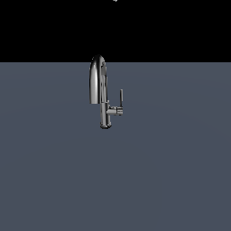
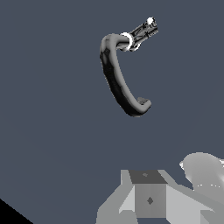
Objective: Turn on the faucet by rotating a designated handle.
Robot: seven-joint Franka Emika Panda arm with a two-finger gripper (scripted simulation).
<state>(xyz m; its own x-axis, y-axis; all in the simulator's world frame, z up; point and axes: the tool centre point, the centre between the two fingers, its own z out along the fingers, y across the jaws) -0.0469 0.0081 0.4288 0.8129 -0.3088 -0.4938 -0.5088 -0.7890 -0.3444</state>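
Handle (image 1: 121,96) first: a thin, straight dark-grey rod standing upright off a short chrome stub on the side of the faucet (image 1: 100,85) stem, much shorter than the arched spout. In the wrist view I look down on the faucet (image 2: 118,74); the gooseneck curves across the picture and the handle (image 2: 145,29) shows only as a short, foreshortened piece at the far end of it, well beyond my jaws and roughly in line with them.

I judge the lever rigid metal, smooth and likely slippery, turning on one fixed pivot at the stub. It should need little force, but it is narrow, so I would pinch it near its free tip, where leverage is greatest, with my pads flat on its two sides. Clamping the broad chrome spout would turn nothing.

My jaws are not in the exterior view. The wrist view shows my fingers only at its bottom edge, so I cannot tell whether they are parted or closed; nothing appears between them. The faucet stands alone on the plain slate-grey tabletop (image 1: 171,180), well apart from me.
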